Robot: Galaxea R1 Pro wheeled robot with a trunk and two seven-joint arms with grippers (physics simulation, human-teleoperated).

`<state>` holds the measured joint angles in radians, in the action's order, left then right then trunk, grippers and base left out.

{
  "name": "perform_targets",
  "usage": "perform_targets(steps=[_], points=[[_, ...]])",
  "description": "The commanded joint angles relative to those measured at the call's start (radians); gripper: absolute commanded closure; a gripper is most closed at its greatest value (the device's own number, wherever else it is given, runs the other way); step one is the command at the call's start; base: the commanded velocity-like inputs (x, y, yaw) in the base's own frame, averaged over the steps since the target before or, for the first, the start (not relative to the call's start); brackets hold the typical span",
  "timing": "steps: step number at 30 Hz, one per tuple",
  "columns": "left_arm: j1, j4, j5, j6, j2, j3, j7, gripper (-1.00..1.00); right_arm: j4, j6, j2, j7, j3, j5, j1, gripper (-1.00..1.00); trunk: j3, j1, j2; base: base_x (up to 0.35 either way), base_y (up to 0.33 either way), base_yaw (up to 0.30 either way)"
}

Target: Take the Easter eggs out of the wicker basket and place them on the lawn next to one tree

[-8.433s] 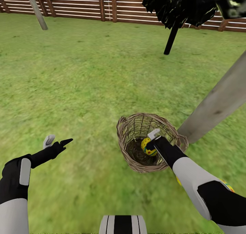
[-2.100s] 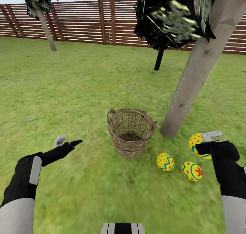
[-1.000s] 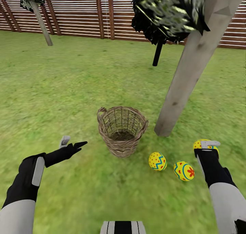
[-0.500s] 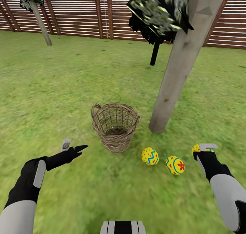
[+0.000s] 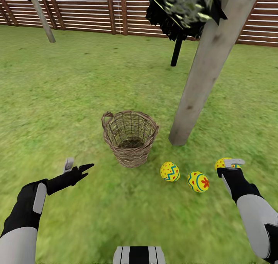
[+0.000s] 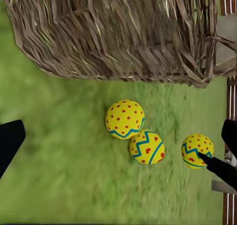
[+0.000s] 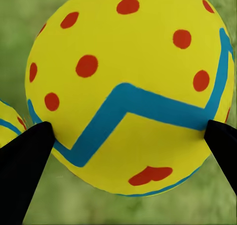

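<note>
Third Easter egg (image 7: 129,94) sits clamped between my right gripper (image 5: 228,165) fingers, low over the lawn (image 5: 77,86). Two other eggs (image 5: 170,171) (image 5: 198,181) lie on grass between wicker basket (image 5: 130,138) and that gripper, near the tree (image 5: 200,78) trunk. My left gripper (image 5: 75,166) hangs spread, holding nothing.

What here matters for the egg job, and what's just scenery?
Job:
- wicker basket, empty
- two eggs on the lawn
- third egg in right gripper
- thick-trunked tree

Scenery:
- fence
- black-trunked tree
- far tree
</note>
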<state>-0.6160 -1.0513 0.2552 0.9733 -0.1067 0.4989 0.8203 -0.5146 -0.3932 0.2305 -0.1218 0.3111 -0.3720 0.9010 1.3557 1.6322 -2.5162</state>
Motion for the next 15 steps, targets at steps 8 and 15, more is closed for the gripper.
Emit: perform_targets(steps=[8, 15], points=[[-0.001, -0.001, -0.003, 0.004, 0.001, -0.049, 0.002, -1.00, 0.169, 0.001, 0.004, 0.015, 0.003, -0.001, 0.087, 1.00, 0.032, 0.003, -0.002, 0.000, 0.000, 0.000], [-0.001, -0.001, -0.004, 0.004, 0.001, -0.068, -0.001, -1.00, 0.182, 0.005, 0.015, 0.006, 0.006, 0.000, 0.096, 1.00, 0.059, 0.006, -0.004, 0.000, 0.000, 0.000]])
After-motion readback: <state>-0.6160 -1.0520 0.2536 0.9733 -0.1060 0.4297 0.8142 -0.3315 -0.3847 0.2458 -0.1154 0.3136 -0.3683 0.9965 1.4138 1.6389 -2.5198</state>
